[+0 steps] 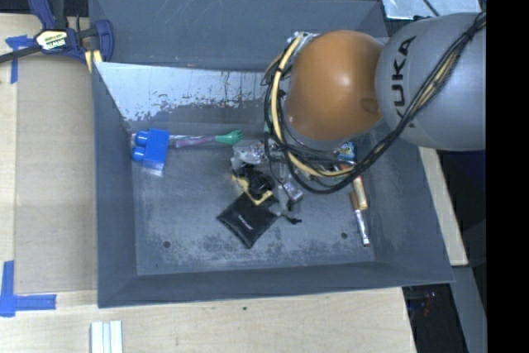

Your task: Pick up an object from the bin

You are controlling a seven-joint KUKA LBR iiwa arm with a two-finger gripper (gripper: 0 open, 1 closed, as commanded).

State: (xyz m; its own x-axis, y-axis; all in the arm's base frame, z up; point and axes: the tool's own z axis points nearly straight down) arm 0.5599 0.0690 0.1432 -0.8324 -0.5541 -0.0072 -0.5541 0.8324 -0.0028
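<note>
The arm point(430, 87) is reaching in from the right, its orange cover point(331, 87) hanging over the middle of the bin point(116, 202). Beneath the cover the gripper point(269, 182) is sitting low over the floor, ringed by yellow and black cables. I cannot tell whether it is open or closed (the wrist and cables are hiding too much). A flat black slab point(245, 222) is lying tilted at the gripper's lower left, its upper corner running in under it; whether the two are touching is unclear. A blue block point(150, 150) is resting well apart near the left wall, and a green-tipped brush point(202, 140) is lying between it and the gripper. A brown-handled tool point(360, 211) is lying near the right wall.
</note>
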